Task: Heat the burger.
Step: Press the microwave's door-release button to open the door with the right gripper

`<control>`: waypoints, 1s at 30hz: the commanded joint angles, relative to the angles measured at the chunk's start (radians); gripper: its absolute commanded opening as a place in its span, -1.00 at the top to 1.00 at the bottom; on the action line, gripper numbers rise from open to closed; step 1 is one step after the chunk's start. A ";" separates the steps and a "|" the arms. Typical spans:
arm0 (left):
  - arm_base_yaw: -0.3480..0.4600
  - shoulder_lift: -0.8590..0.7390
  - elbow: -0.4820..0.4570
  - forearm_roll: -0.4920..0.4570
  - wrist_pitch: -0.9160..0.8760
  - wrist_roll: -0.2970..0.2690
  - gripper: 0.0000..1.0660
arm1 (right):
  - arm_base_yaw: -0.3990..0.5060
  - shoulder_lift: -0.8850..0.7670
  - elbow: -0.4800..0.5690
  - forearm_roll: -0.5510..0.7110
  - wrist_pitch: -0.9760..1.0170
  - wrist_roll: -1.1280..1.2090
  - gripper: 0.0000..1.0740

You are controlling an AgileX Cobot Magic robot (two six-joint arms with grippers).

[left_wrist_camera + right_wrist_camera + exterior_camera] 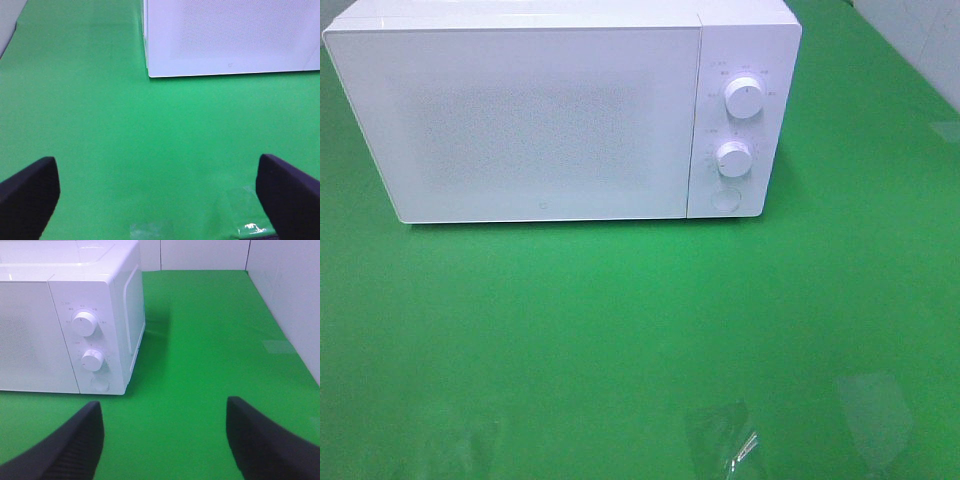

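Nearest, the black-fingered right end effector (165, 410) hangs part open and empty above the green table (620, 330), while farther back, upper left, a white boxy microwave oven (520, 120) stands shut, so I cannot tell where the burger is.

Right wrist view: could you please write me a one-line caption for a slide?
Part-open right tool above the green table, facing the closed white microwave, its upper knob and lower knob.
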 commanded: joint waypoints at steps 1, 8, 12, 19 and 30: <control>0.003 -0.006 0.004 -0.002 -0.011 -0.003 -0.87 | -0.007 0.106 0.012 -0.004 -0.131 -0.004 -0.29; 0.003 -0.006 0.004 -0.002 -0.011 -0.003 -0.87 | -0.007 0.270 0.012 0.000 -0.263 -0.003 -0.37; 0.003 -0.006 0.004 -0.002 -0.011 -0.003 -0.87 | -0.007 0.404 0.012 0.004 -0.382 -0.002 -0.39; 0.003 -0.006 0.004 -0.002 -0.011 -0.003 -0.87 | -0.007 0.604 0.012 0.004 -0.612 0.046 -0.39; 0.003 -0.006 0.004 -0.002 -0.011 -0.003 -0.87 | -0.007 0.931 0.012 0.009 -0.993 0.057 -0.39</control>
